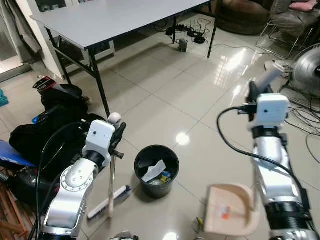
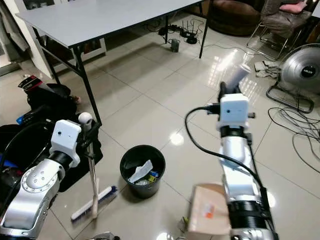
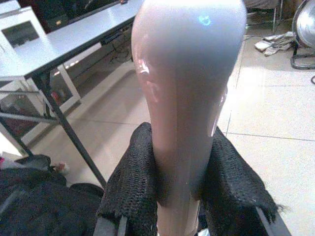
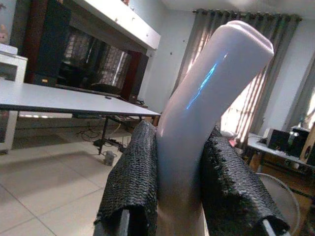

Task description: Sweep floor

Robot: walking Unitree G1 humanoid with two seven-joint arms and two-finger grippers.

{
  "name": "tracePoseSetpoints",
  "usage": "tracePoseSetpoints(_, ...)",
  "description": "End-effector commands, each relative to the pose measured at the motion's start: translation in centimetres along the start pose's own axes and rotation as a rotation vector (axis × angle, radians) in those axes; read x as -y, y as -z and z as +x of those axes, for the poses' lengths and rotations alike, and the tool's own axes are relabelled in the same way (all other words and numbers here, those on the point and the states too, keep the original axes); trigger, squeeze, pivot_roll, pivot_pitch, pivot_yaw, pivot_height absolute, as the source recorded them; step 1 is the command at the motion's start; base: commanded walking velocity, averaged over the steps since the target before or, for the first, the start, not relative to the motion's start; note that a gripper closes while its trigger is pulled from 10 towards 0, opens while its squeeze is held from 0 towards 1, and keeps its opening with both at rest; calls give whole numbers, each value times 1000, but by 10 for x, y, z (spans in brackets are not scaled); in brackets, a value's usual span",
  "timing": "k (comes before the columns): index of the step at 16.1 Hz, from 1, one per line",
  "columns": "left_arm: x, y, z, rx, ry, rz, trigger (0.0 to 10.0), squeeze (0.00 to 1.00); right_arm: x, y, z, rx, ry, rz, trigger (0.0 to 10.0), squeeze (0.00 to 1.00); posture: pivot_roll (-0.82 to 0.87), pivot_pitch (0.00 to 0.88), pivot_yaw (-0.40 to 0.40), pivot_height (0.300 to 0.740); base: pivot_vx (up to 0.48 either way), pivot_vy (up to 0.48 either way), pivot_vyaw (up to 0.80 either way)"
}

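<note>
Tiled floor point(image 1: 165, 100), broom point(image 1: 111, 190) upright, left claw point(image 1: 118, 134) gripping

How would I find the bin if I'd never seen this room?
Start at the big grey table and come toward the robot across the shiny tiles. The bin stands on the floor between the broom and the dustpan. It is the one round black thing there, open on top, with rubbish inside.
</note>
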State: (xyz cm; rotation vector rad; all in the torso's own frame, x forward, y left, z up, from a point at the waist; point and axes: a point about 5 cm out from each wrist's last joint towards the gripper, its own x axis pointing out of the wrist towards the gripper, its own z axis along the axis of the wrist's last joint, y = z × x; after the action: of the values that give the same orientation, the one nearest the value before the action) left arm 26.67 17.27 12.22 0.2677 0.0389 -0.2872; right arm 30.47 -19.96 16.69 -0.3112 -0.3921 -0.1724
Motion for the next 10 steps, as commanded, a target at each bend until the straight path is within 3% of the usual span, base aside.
tracePoseSetpoints(1, 2, -5, -1, 5, 36, 23, 10000, 0, 8, -9, 1, 29, 28, 13, 10000, 0, 54, 0, 20, 740, 0, -349, 0)
tracePoseSetpoints(6, 12, 4, -9, -50, 207, 19, 10000, 0, 7, 7, -12, -87, 29, 60, 10000, 0, 60, 0, 19, 740, 0, -379, 0)
tracePoseSetpoints(10, 11, 1, -4, -43, 216, 29, 10000, 0, 3, 8, -13, -110, 13, 75, 10000, 0, 57, 0, 19, 740, 0, -382, 0)
